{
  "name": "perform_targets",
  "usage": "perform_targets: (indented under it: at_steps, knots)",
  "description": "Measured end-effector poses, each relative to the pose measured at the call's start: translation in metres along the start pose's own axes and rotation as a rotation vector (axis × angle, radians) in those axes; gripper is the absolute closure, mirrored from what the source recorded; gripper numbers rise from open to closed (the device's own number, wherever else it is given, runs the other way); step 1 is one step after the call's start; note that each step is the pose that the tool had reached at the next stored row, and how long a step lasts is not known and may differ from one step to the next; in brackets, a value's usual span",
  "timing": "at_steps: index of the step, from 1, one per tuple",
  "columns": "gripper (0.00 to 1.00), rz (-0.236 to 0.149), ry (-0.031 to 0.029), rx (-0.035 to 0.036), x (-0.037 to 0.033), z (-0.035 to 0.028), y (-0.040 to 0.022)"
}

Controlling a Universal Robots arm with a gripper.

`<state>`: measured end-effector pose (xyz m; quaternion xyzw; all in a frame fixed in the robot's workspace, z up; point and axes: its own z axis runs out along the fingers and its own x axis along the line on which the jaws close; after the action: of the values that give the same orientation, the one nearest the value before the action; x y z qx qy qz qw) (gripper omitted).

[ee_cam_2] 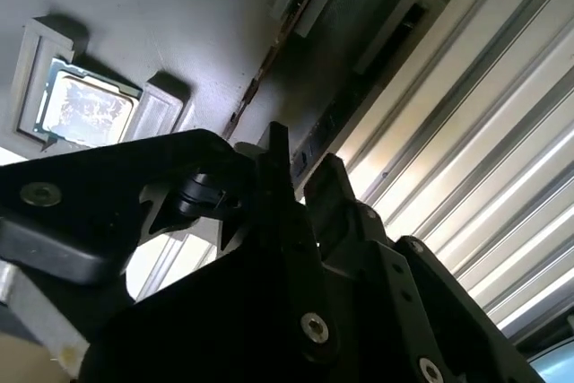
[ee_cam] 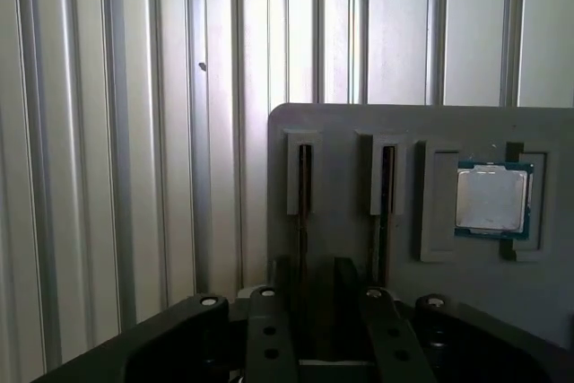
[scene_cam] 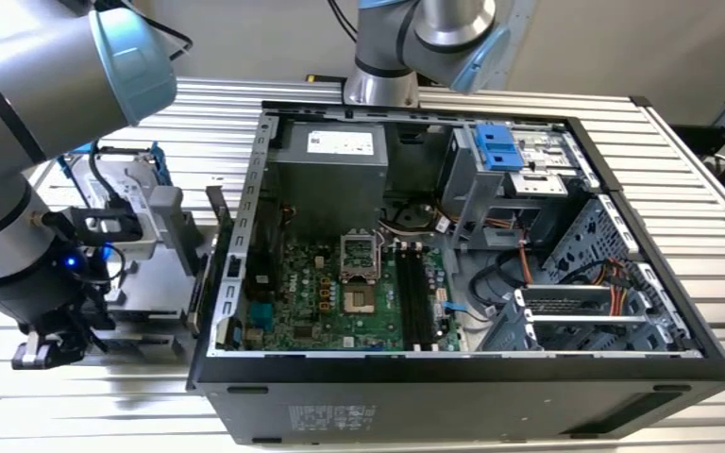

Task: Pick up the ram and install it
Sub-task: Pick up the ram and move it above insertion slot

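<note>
Pincer [ee_cam: 313,268] straddles the ram [ee_cam: 305,181] standing in the grey holder [ee_cam: 341,132].

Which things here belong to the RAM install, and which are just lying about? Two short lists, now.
For the job:
- ram, on edge in the grey holder
- gripper, open, closest to that stick
- black memory slots on the motherboard

Lying about:
- processor chip in the holder
- second stick beside the first
- blue drive bracket
- power supply

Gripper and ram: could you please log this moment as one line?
gripper open | astride ram farther from CPU | ram seated in holder slot | not lifted
</note>
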<state>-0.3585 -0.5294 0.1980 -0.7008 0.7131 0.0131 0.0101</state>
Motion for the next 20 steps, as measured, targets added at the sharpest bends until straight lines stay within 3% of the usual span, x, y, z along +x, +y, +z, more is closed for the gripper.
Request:
perform_targets:
  at_steps: [17, 19, 20]
  knots:
    - [1.00, 0.000, 0.0001, 0.0000, 0.0000, 0.0010, 0.0000]
    - [1.00, 0.000, -0.0007, 0.0008, -0.0001, -0.0012, -0.0001]
    - [1.00, 0.001, -0.0004, 0.0004, -0.0002, -0.0052, 0.0000]
